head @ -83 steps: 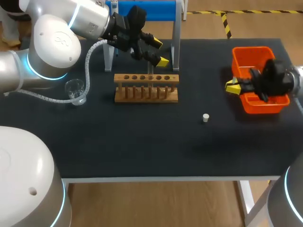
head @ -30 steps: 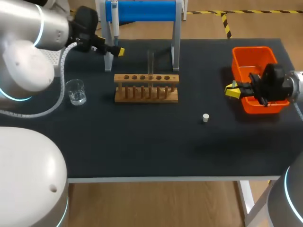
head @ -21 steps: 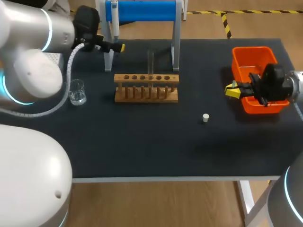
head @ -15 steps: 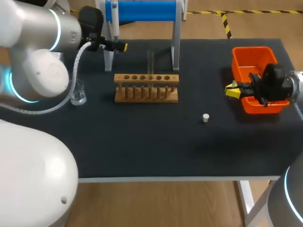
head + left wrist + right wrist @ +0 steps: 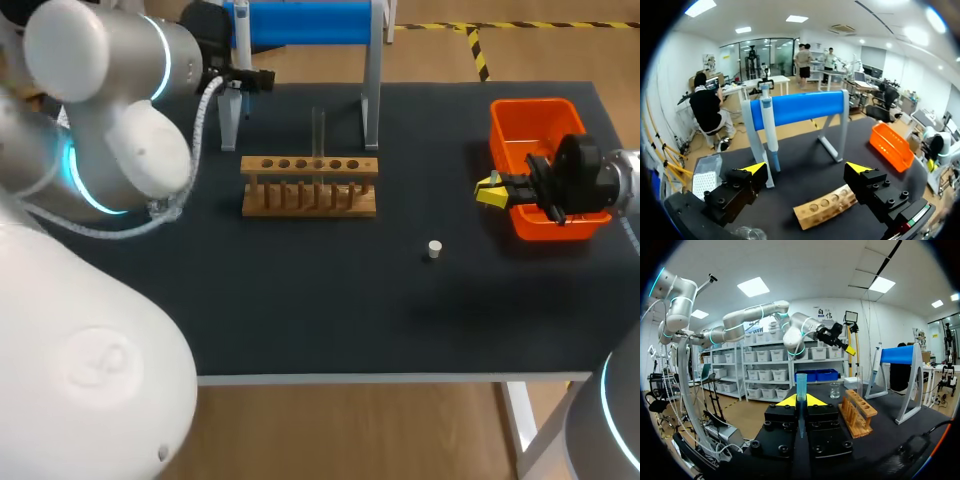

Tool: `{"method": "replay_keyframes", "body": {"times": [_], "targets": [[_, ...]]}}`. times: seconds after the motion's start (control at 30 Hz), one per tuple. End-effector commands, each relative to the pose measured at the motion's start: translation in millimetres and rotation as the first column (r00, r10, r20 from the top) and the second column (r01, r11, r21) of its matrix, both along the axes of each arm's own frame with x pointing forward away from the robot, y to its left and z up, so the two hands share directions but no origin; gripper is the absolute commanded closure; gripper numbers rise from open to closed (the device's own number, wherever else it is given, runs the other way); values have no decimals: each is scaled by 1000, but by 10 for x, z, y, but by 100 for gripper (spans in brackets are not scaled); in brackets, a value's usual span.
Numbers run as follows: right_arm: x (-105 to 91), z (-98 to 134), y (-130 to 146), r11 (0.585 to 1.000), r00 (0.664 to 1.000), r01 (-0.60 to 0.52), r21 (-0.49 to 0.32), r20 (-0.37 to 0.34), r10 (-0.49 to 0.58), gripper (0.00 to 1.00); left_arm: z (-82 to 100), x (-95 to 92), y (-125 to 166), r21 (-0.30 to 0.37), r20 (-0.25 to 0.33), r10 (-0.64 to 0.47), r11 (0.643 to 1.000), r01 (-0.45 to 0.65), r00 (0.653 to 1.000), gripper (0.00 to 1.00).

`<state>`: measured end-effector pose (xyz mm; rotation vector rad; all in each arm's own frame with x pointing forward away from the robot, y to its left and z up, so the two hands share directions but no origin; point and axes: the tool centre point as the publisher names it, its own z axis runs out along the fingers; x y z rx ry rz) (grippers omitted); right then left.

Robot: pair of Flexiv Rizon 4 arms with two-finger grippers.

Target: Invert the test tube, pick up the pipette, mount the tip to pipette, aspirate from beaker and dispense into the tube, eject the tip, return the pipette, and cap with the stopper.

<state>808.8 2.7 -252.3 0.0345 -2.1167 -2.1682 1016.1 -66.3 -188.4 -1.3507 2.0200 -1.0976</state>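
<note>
Our left tool (image 5: 806, 168) has swung off the rack (image 5: 310, 185) to the upper left, fingers apart and facing the pipette (image 5: 769, 131). So we reckon the tube (image 5: 319, 130) standing in the rack is done. The right tool (image 5: 801, 401) is clamped on a tip (image 5: 801, 382) at right.

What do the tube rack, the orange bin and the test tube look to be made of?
Tube rack: wood, going by the light brown, matt boards and drilled holes.
Orange bin: probably plastic, with an even bright colour and thin moulded walls.
Test tube: clear; whether it is glass or plastic cannot be told.
</note>
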Motion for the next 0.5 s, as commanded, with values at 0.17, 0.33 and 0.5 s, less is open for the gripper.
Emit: {"method": "replay_keyframes", "body": {"times": [0.17, 0.33, 0.5], "targets": [[-2, -2, -7, 1000, 1000, -1, -1, 1, 1, 100, -72, 175, -66, 128, 123, 268, 950, -283, 955, 0], [-2, -2, -7, 1000, 1000, -1, -1, 1, 1, 100, -64, 282, -76, 115, 148, 286, 946, -304, 947, 0], [-2, -2, -7, 1000, 1000, -1, -1, 1, 1, 100, -77, 386, -74, 92, 162, 296, 945, -314, 941, 0]]}}
